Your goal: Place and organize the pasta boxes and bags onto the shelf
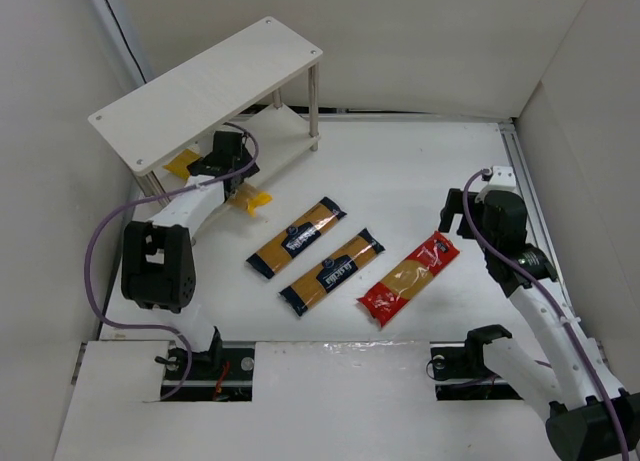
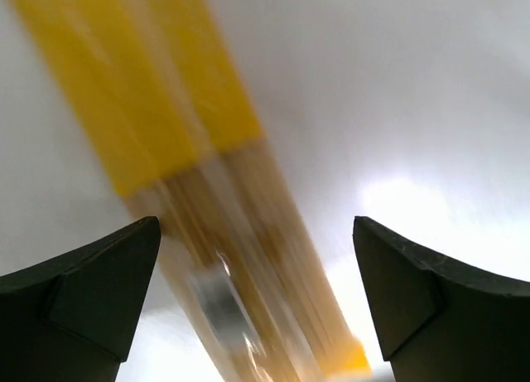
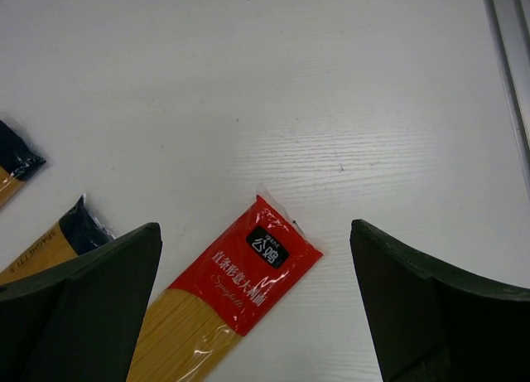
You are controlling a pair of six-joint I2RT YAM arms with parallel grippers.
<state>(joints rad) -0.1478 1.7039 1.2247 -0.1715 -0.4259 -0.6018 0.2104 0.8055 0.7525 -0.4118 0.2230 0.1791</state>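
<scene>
Pack at the left gripper: the plain yellow pack (image 2: 190, 150) lies lengthwise beneath the left gripper (image 2: 255, 229), between its jaws and touching neither. It sits at the lower tier of the shelf (image 1: 210, 86), one end poking out past the gripper. The wrist view is blurred, so I cannot tell whether it lies flat.
Left gripper: jaws spread wide, gripping nothing.
Right gripper: the right gripper (image 3: 253, 229) is also spread and empty, hovering above the labelled end of the red pack (image 3: 240, 282).
Waiting packs: two orange-yellow packs (image 1: 297, 238) (image 1: 332, 272) lie on the surface (image 1: 400, 181), between the two grippers.
Handling: probably light and stiff along its length. The film looks slick, and the strands inside are likely brittle, so a hard squeeze or a bend could snap them.
Where to hold: across the narrow width near mid-length, so neither end tips down.
</scene>
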